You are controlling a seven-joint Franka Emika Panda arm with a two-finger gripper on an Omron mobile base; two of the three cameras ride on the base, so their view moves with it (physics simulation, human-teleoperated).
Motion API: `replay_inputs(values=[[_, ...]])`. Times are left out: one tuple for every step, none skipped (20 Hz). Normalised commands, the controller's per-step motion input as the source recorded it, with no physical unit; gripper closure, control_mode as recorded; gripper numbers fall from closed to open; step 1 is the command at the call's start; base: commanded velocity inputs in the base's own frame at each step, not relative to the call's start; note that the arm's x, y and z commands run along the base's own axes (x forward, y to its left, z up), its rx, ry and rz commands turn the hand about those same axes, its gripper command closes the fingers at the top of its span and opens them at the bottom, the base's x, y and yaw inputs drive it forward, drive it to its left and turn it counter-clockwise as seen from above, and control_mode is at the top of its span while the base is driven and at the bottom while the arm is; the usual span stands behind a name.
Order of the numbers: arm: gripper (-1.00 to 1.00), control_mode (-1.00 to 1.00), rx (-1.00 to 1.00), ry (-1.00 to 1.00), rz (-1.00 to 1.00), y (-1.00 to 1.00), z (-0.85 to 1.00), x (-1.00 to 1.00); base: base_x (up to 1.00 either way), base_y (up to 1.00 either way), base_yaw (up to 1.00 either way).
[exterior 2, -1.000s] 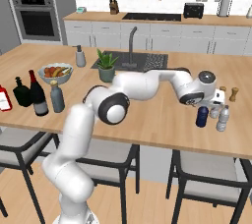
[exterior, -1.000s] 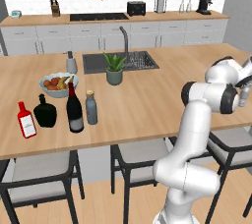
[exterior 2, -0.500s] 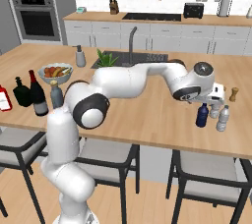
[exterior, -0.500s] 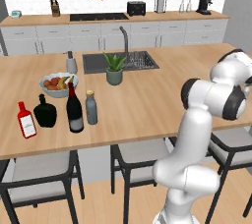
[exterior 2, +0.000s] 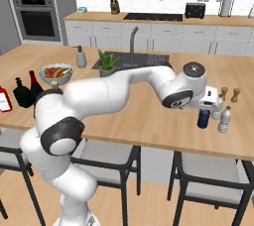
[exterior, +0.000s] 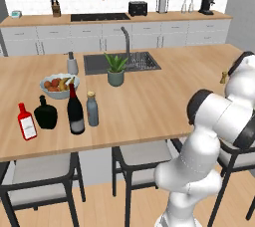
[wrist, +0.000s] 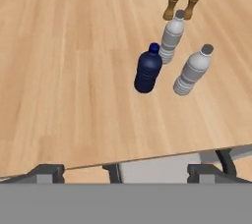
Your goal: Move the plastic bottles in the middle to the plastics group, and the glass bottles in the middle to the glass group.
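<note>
The small dark-blue plastic bottle point(wrist: 148, 69) point(exterior 2: 203, 118) stands upright on the counter, close beside two ribbed clear-grey water bottles point(wrist: 172, 37) point(wrist: 193, 71) point(exterior 2: 224, 119). My gripper point(wrist: 125, 173) point(exterior 2: 212, 102) hovers above and back from them, open, with nothing between its fingertips point(wrist: 47, 173). Far left on the counter stand the tall black wine bottle point(exterior: 75, 109) and the grey-blue gold-capped bottle point(exterior: 92, 109). Left of those are the squat black flask point(exterior: 46, 114) and the flat red bottle point(exterior: 27, 121).
Two small shakers point(wrist: 172, 4) point(wrist: 192, 2) stand just behind the water bottles. A fruit bowl point(exterior: 59, 84), a soap dispenser point(exterior: 72, 64), a potted plant point(exterior: 116, 69) and the sink point(exterior: 122, 61) lie further back. Stools point(exterior: 144, 159) stand under the counter's front edge.
The hand has lifted and drawn back from the dark-blue bottle, which stays standing beside the water bottles. The jaws stay wide.
</note>
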Motion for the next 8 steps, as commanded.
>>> replay_inputs(values=[[-1.0, -1.0, 0.0, 0.08, 0.0, 0.46, 0.43, -0.76, 0.0, 0.0, 0.0], [-1.0, -1.0, 0.0, 0.1, 0.0, 0.47, 0.42, -0.75, 0.0, 0.0, 0.0], [-1.0, -1.0, 0.0, 0.12, 0.0, 0.51, 0.41, -0.74, 0.0, 0.0, 0.0], [-1.0, -1.0, 0.0, 0.14, 0.0, 0.54, 0.42, -0.74, 0.0, 0.0, 0.0], [-1.0, -1.0, 0.0, 0.16, 0.0, 0.54, 0.4, -0.71, 0.0, 0.0, 0.0], [-1.0, -1.0, 0.0, 0.17, 0.0, 0.54, 0.4, -0.72, 0.0, 0.0, 0.0], [-1.0, -1.0, 0.0, 0.19, 0.0, 0.5, 0.39, -0.69, 0.0, 0.0, 0.0], [-1.0, -1.0, 0.0, 0.2, 0.0, 0.46, 0.36, -0.7, 0.0, 0.0, 0.0]])
